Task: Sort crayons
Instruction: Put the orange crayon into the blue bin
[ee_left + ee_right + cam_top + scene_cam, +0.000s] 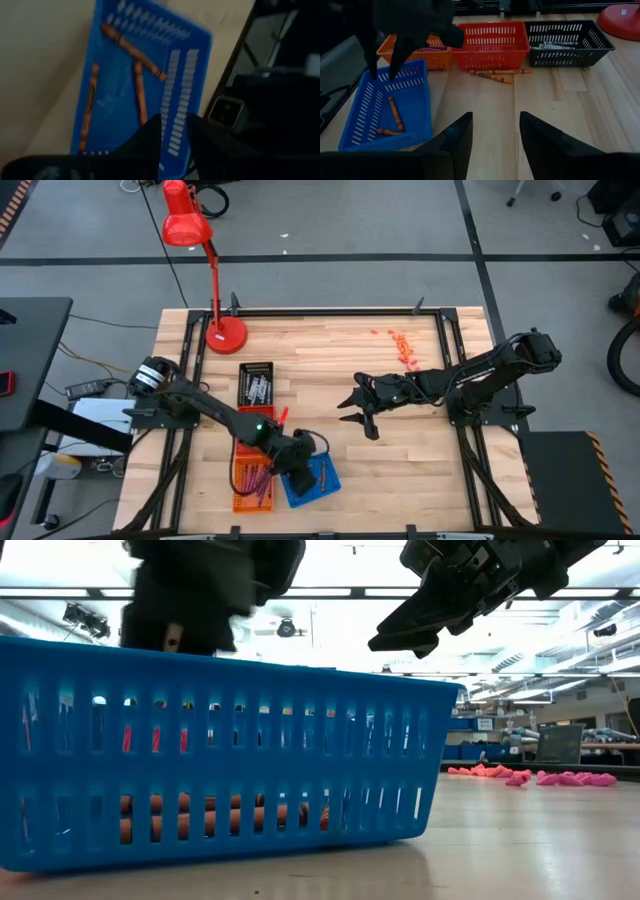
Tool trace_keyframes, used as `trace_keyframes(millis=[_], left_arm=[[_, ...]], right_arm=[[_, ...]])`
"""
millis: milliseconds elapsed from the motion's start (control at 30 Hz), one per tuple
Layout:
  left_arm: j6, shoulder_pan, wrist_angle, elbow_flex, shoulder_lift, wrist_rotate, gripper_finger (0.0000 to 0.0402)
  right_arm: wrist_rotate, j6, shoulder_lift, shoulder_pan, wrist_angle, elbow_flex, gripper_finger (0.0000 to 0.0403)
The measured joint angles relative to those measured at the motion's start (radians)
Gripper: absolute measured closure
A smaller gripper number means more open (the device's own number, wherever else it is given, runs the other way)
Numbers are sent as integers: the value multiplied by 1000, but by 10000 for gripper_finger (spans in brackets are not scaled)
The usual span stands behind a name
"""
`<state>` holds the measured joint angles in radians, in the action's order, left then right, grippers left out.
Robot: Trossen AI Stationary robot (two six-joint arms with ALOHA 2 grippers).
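Two brown-orange crayons [497, 73] lie loose on the surface just right of the red basket [492, 40], long axes running front to back. The right gripper [360, 416], fingers spread and empty, is farther away; the left gripper [292, 462] hovers over the blue basket [322, 478], part open.

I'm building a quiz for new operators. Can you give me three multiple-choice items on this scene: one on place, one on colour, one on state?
1. Where is the left gripper?
A. Over the blue basket
B. Over the black basket
C. Beside the lamp

2. What colour are the crayons in the blue basket?
A. Grey
B. Brown-orange
C. Green

3. How is the right gripper?
A. Shut on a crayon
B. Open and empty
C. Resting inside the red basket

Answers:
1 A: the left gripper looks down into the blue basket.
2 B: the crayons on its floor are brown-orange.
3 B: the right gripper has its fingers apart above bare table, with nothing between them.
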<state>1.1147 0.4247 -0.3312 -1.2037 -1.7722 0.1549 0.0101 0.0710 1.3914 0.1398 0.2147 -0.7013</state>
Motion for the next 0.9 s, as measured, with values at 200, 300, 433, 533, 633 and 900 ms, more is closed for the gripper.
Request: trace_keyframes(millis=[200, 300, 433, 533, 633, 900], left_arm=[[27, -70, -44, 0, 15, -9, 313], [50, -101, -86, 0, 15, -83, 324], [76, -140, -155, 0, 15, -168, 340], [76, -164, -234, 0, 4, -175, 351], [80, -178, -335, 0, -4, -185, 357], [56, -188, -416, 1, -28, -183, 327]], right_arm=[[0, 0, 0, 0, 0, 0, 236], [-1, 8, 0, 0, 0, 0, 236], [-3, 12, 0, 0, 0, 0, 236], [-3, 14, 0, 0, 0, 0, 236], [-3, 14, 0, 0, 0, 0, 236], [-2, 14, 0, -1, 1, 0, 236]])
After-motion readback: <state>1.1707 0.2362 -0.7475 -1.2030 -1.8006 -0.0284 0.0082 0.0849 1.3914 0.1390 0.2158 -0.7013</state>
